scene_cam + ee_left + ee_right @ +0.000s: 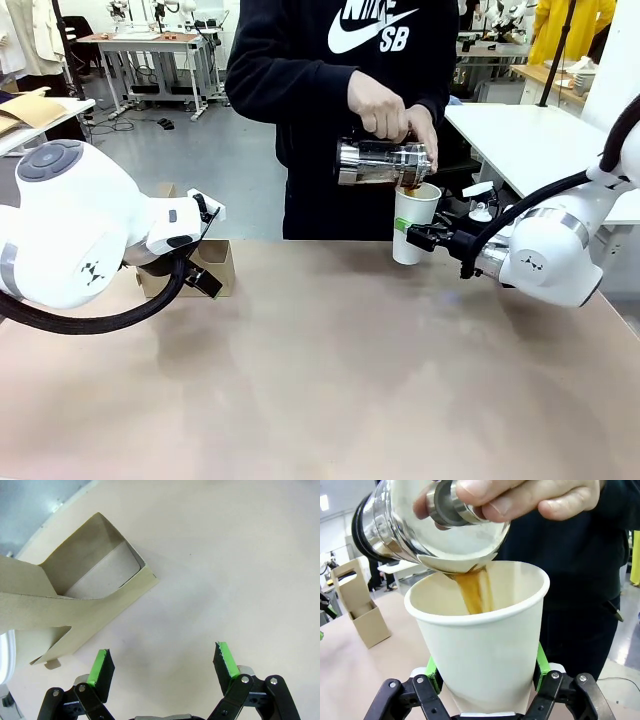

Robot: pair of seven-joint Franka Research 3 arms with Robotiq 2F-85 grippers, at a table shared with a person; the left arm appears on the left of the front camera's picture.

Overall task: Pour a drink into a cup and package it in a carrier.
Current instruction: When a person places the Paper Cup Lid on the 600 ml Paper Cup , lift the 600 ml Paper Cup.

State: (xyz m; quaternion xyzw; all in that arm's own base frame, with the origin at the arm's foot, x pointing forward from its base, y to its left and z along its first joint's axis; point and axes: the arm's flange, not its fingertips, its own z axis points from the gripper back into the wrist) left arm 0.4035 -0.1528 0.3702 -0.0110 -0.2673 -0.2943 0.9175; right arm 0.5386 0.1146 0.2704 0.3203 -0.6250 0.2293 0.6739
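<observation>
A person's hand [378, 106] tips a glass and steel carafe [381, 163] over a white paper cup [413, 222]. My right gripper [420, 239] is shut on the cup's lower half and holds it upright just above the table. In the right wrist view the dark brown drink [471, 592] streams from the carafe [415, 522] into the cup [485, 650], which sits between the green pads [541, 661] of my right gripper [487, 667]. The brown cardboard carrier [217, 266] stands at the table's far left edge, also seen as the carrier [75, 587]. My left gripper [162, 652] hovers open next to it, holding nothing.
The tan table [330, 380] stretches wide in front of both arms. The person in a black hoodie [300, 90] stands at the far edge behind the cup. A white table [525, 140] stands at the back right. My left arm's body [70, 240] bulks over the left side.
</observation>
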